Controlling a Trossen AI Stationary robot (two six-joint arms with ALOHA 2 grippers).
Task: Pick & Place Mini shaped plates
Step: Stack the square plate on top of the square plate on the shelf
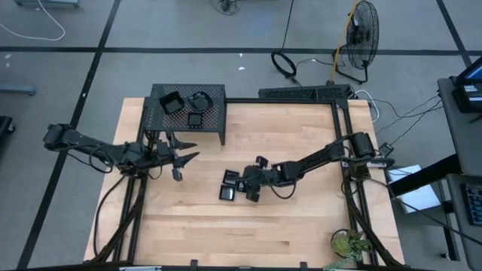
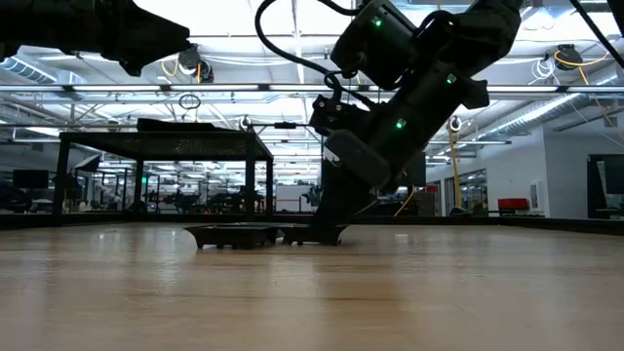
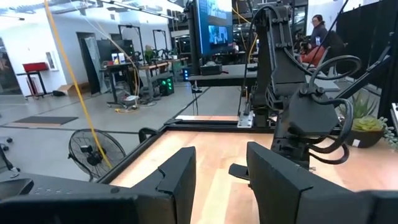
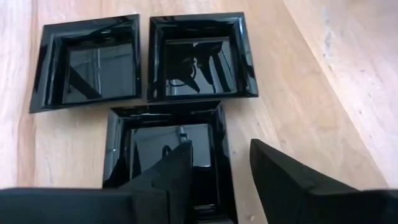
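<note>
Between right end effector [image 4: 221, 171] fingers: square plate [image 4: 165, 134] rim

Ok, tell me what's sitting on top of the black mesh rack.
Three mini shaped plates sit on the rack: a square plate, a round plate and a smaller square plate. Nothing else shows on top. The left gripper hovers beside the rack, not above it.

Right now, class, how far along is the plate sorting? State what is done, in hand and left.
Done: three plates sit on the mesh rack. In hand: the right hand, open, straddles the rim of one square plate on the table. Left: that plate and two beside it. The left hand waits, open, by the rack.
</note>
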